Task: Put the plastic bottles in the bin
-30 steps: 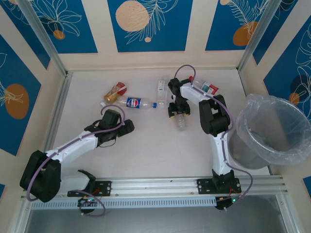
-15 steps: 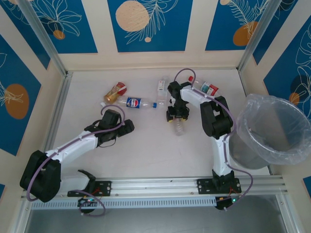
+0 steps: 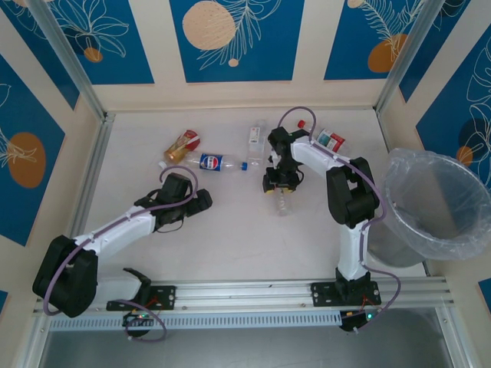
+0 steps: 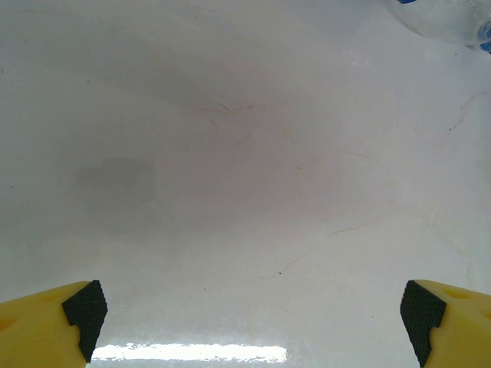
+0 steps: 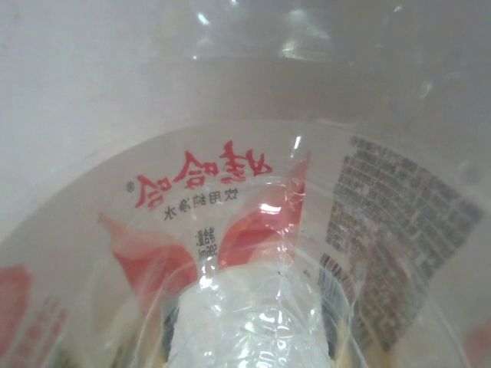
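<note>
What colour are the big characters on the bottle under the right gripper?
Red: clear plastic bottle, right wrist view.

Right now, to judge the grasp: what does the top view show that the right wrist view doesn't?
The top view adds the bin, a blue-label bottle, a brown bottle and the right claw at the clear bottle. The wrist view adds that bottle's red label print, close up. Both share the clear bottle and pale table.

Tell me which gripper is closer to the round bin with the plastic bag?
Right. The right gripper is mid-table, left of the bin; the left gripper is farther left.
</note>
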Controlling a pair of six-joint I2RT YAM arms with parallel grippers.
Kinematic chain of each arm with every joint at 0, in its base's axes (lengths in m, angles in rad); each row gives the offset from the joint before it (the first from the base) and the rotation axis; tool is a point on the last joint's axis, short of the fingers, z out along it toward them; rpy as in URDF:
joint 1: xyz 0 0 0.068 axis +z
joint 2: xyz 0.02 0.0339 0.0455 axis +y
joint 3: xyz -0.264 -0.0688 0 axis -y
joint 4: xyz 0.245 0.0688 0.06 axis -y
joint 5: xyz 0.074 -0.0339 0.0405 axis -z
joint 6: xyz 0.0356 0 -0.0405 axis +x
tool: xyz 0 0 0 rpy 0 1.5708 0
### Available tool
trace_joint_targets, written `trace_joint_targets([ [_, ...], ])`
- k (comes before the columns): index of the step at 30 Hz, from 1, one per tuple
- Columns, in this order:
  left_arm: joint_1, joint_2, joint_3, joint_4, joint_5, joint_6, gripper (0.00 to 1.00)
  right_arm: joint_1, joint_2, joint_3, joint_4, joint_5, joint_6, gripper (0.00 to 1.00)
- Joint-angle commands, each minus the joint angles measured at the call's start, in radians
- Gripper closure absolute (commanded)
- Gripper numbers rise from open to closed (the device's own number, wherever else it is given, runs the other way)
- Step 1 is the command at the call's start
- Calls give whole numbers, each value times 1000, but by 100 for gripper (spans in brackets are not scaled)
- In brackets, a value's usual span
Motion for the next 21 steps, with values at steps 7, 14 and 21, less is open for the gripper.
trace_joint_targets([
  [7, 7, 24, 35, -12, 23, -20, 0, 1, -128, -54, 52, -21, 10, 52],
  [14, 7, 58, 60, -1, 42, -18, 0, 3, -285, -104, 112, 14, -8, 53],
  [21, 6, 111, 86, 24, 76, -24, 0, -13, -416, -124, 140, -1, -20, 54],
])
